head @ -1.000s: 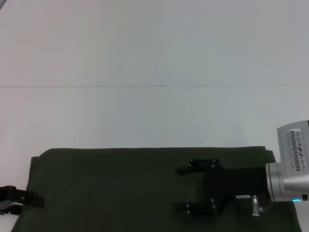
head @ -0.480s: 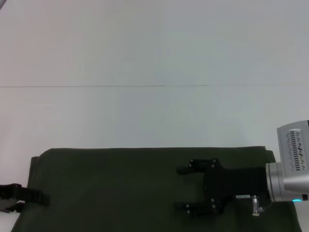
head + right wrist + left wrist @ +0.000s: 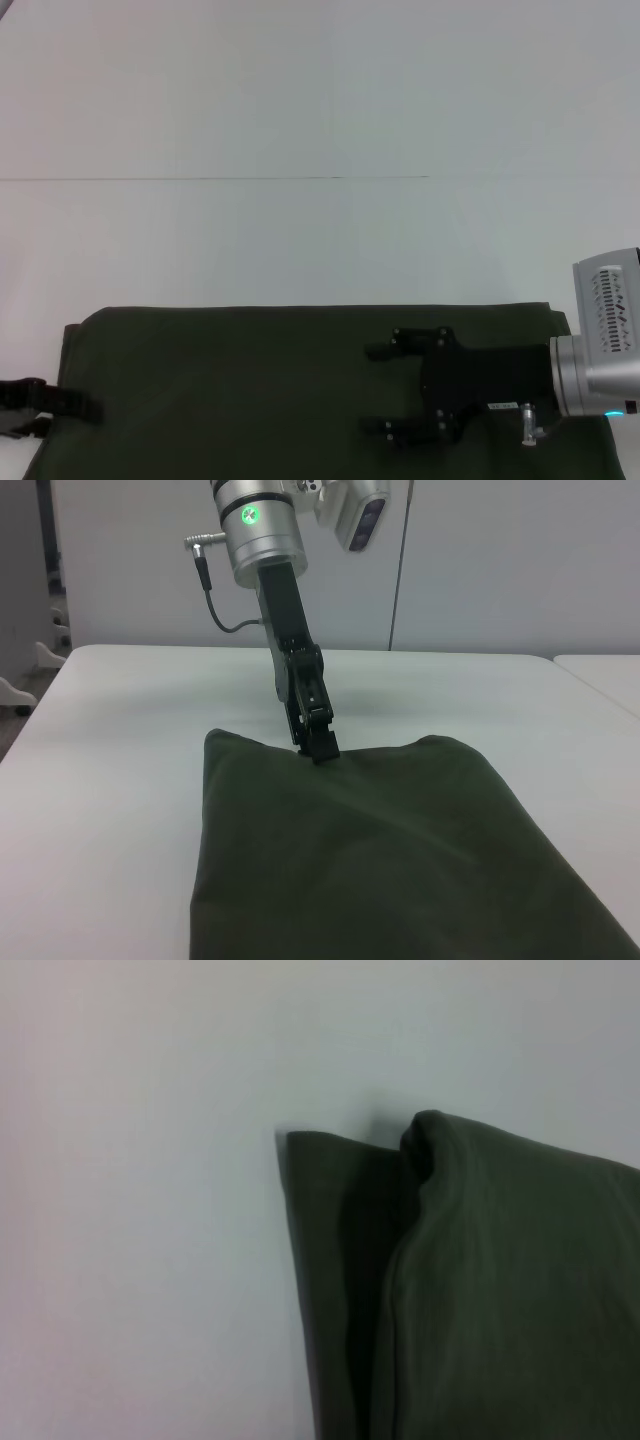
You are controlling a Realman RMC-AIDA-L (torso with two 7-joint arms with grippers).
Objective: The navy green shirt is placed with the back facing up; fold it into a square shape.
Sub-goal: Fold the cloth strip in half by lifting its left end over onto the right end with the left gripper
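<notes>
The navy green shirt (image 3: 230, 390) lies folded as a long dark olive band along the near part of the white table, plain side up. At its left end my left gripper (image 3: 62, 412) is at table height, with its fingers open at the shirt's edge. The right wrist view shows that left gripper (image 3: 320, 745) at the far edge of the shirt (image 3: 380, 850). In the left wrist view a corner of the shirt (image 3: 500, 1290) has a small raised fold. My right gripper (image 3: 378, 390) is above the right half of the shirt, open and holding nothing.
The white table (image 3: 300, 240) stretches far beyond the shirt, and a thin seam line (image 3: 300, 178) crosses it. In the right wrist view, walls and a second table edge (image 3: 600, 670) stand behind the table.
My left gripper has shifted slightly at the shirt's left edge, and its fingers have stayed open. The right arm and the shirt have stayed where they were.
</notes>
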